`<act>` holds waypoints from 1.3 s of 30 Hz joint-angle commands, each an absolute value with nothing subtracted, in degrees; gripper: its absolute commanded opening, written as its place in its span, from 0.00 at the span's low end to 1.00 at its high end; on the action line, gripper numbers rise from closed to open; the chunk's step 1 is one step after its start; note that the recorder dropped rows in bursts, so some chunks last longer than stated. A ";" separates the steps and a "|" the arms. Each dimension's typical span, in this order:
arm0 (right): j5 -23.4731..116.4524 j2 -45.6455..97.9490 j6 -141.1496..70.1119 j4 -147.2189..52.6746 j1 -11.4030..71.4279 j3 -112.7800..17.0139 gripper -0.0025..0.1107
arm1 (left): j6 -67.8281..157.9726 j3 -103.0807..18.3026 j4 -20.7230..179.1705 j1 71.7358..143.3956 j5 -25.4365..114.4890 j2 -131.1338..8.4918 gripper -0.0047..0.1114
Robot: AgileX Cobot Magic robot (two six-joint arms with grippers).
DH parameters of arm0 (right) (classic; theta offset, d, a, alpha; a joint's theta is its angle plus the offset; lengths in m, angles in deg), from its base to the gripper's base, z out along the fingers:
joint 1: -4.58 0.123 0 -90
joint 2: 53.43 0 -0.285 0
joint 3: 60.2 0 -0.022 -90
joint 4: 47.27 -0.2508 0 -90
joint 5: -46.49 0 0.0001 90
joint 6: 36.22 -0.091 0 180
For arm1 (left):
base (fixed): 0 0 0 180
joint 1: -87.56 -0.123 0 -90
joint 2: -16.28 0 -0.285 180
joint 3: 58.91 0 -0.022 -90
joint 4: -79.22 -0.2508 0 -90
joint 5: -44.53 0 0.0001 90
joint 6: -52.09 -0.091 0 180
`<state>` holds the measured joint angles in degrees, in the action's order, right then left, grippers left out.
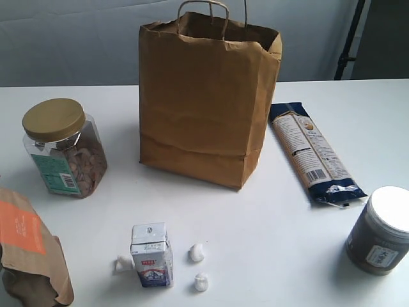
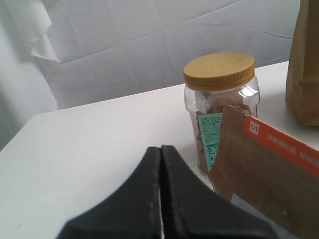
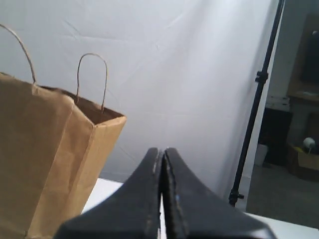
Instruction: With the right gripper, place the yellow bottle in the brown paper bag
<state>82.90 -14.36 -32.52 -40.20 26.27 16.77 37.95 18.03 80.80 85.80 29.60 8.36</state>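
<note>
The yellow bottle shows in no view; it is hidden or out of sight. The brown paper bag [image 1: 204, 96] stands upright and open-topped at the back middle of the white table, its twisted handles raised. In the right wrist view the bag [image 3: 45, 154] rises to one side of my right gripper [image 3: 161, 152], whose black jaws are pressed together on nothing. My left gripper [image 2: 160, 149] is likewise shut and empty, near the nut jar [image 2: 219, 104]. Neither arm appears in the exterior view.
A clear nut jar with gold lid [image 1: 62, 147] stands left, a brown pouch with orange label [image 1: 29, 249] at front left. A small milk carton [image 1: 152, 254] with three white lumps sits front centre. A dark blue packet [image 1: 314, 153] lies right, a dark white-lidded jar [image 1: 382, 230] at front right.
</note>
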 commanded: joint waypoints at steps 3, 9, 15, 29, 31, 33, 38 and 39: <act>67.49 -30.60 -31.72 -43.05 25.72 17.01 0.02 | 38.35 18.30 80.71 85.67 29.67 8.49 0.04; 41.17 -45.65 -31.91 -43.05 25.72 17.01 0.02 | 38.35 18.30 80.71 85.67 29.67 8.49 0.04; 37.25 -45.65 -31.91 -43.89 25.72 17.01 0.02 | 38.35 18.30 80.71 85.67 29.67 8.49 0.04; 37.25 -45.65 -37.93 -45.17 25.72 17.01 0.02 | 38.35 18.30 80.71 85.67 29.67 8.49 0.04; 37.25 -45.65 -37.93 -45.17 25.72 17.01 0.02 | 38.35 18.30 80.71 85.67 29.67 8.49 0.04; 37.25 -45.65 -37.93 -45.17 25.72 17.01 0.02 | 38.35 18.30 80.71 85.67 29.67 8.49 0.04; 37.25 -45.65 -37.93 -45.17 25.72 17.01 0.02 | 38.35 18.30 80.71 85.67 29.67 8.49 0.04; 37.25 -45.65 -37.93 -45.17 25.72 17.01 0.02 | 38.35 18.30 80.71 85.67 29.67 8.49 0.04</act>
